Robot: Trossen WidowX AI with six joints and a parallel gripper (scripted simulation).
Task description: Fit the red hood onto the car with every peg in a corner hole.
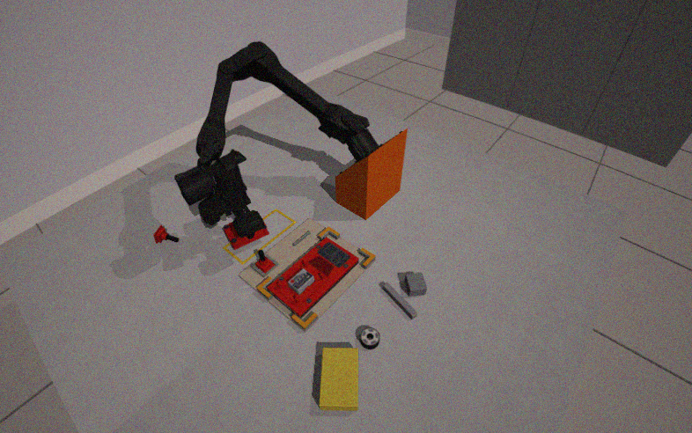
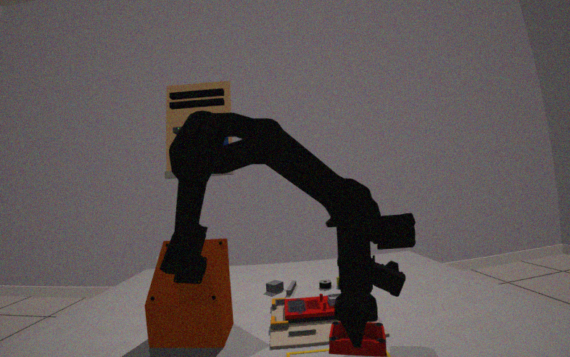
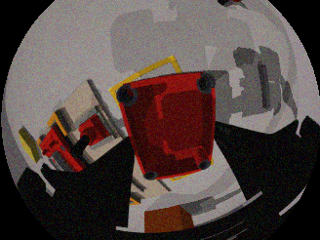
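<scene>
The red hood (image 1: 233, 238) (image 2: 376, 337) (image 3: 171, 126) is held roof-up off the table, above a yellow outline (image 1: 292, 220) (image 3: 151, 68). My gripper (image 1: 248, 225) (image 2: 356, 337) (image 3: 172, 155) comes straight down over it, and its fingers are shut on the hood's two sides. The red chassis (image 1: 327, 270) (image 2: 309, 306) sits in the jig (image 1: 285, 244) (image 2: 294, 334) to the right, with orange corner brackets around it. The grey engine block (image 1: 301, 281) is in place on its deck. The pegs are too small to make out.
The arm's orange base box (image 1: 375, 176) (image 2: 189, 294) stands behind the jig. A small red part with a black pin (image 1: 163, 235) lies to the left, and another (image 1: 263, 263) is on the jig. A grey block (image 1: 413, 283), a grey bar (image 1: 397, 300), a wheel (image 1: 368, 336) and a yellow block (image 1: 339, 377) lie in front.
</scene>
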